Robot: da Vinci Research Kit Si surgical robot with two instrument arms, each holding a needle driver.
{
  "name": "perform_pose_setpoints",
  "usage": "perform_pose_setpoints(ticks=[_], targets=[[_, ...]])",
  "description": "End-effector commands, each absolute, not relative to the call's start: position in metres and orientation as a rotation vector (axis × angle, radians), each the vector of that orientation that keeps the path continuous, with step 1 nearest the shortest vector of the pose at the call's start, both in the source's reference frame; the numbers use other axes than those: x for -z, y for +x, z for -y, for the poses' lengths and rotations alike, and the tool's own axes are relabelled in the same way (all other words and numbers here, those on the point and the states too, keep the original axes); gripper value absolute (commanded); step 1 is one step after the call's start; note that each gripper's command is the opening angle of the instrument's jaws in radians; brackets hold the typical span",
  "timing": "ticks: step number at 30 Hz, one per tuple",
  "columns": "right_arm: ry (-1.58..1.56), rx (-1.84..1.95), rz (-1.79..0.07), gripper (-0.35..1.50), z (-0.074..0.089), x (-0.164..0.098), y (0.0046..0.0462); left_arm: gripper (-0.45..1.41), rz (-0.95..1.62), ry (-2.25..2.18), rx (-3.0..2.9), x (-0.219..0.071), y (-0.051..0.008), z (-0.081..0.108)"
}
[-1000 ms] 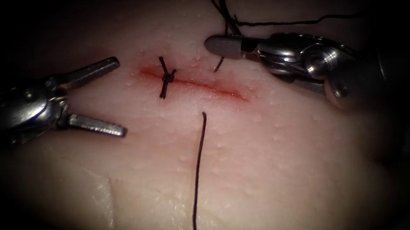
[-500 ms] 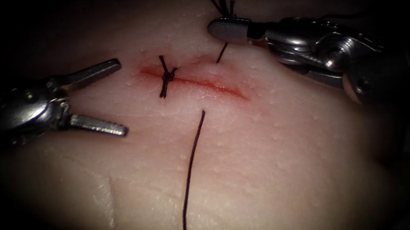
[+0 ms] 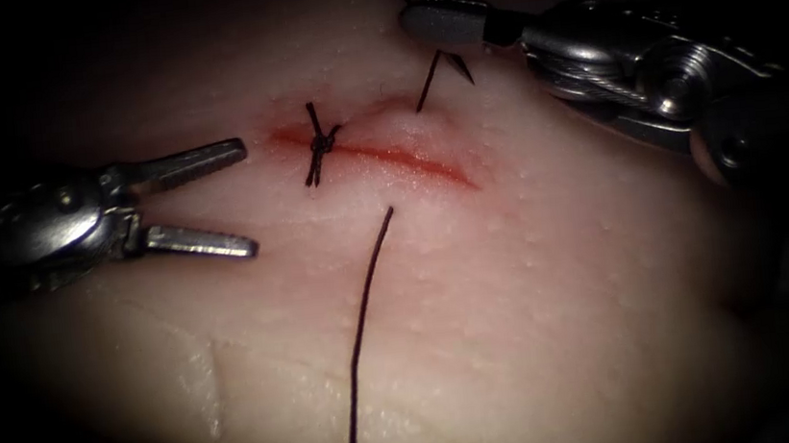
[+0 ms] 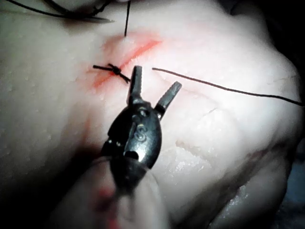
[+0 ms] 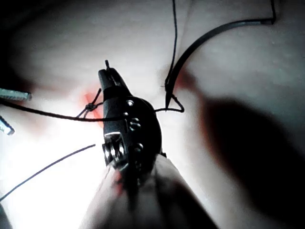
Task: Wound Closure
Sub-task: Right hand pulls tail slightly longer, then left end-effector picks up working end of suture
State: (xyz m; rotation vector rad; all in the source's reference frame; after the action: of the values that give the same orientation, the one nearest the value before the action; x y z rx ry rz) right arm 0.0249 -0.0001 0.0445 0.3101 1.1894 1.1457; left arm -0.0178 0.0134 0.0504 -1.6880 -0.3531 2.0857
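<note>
A pale slab of tissue (image 3: 519, 316) carries a red cut (image 3: 388, 154) running from left down to right, with one knotted stitch (image 3: 319, 144) crossing its left end and a loose strand of thread (image 3: 365, 321) lying just below it. The right tool (image 3: 438, 24), above the cut's middle, has its jaws closed on thread, with a dark strand running down from them into the tissue just above the cut, and beyond this tool the curved needle (image 5: 200, 45) lies free on the tissue. The left tool (image 3: 243, 199), left of the cut, has its jaws spread open and holds nothing.
</note>
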Motion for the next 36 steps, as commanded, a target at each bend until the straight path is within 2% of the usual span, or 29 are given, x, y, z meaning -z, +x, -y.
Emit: perform_pose_setpoints(ticks=[1,11,13,14,15,17,23,24,28,36], targets=[[0.304,-1.135,-1.193,-0.35,0.0007,-0.0449,0.0254,0.46,0.358,-1.688,-2.083,-0.0508,-0.0184,-0.0125],[0.274,-1.099,-1.208,-0.35,0.0006,-0.0444,0.0254,0.39,0.350,-1.688,-2.078,-0.0508,-0.0185,-0.0125],[0.277,-1.095,-1.218,-0.30,0.0007,-0.0445,0.0254,0.39,0.350,-1.688,-2.078,-0.0508,-0.0185,-0.0124],[0.269,-1.090,-1.243,0.71,0.0007,-0.0447,0.0254,0.41,0.328,-1.699,-2.096,-0.0507,-0.0185,-0.0122],[0.260,-1.087,-1.258,1.23,0.0006,-0.0448,0.0254,0.42,0.323,-1.703,-2.101,-0.0507,-0.0185,-0.0120],[0.248,-1.052,-1.285,1.43,0.0006,-0.0449,0.0253,0.47,0.310,-1.726,-2.118,-0.0506,-0.0184,-0.0115],[0.219,-0.987,-1.324,1.47,0.0011,-0.0447,0.0244,0.61,0.266,-1.775,-2.185,-0.0501,-0.0184,-0.0100],[0.219,-0.975,-1.345,1.48,0.0013,-0.0445,0.0239,0.69,0.248,-1.784,-2.236,-0.0498,-0.0185,-0.0094],[0.220,-0.954,-1.358,1.48,0.0016,-0.0445,0.0229,0.79,0.213,-1.805,-2.293,-0.0492,-0.0189,-0.0087],[0.206,-0.910,-1.321,1.48,0.0045,-0.0468,0.0186,0.98,0.155,-1.835,-2.418,-0.0470,-0.0207,-0.0062]])
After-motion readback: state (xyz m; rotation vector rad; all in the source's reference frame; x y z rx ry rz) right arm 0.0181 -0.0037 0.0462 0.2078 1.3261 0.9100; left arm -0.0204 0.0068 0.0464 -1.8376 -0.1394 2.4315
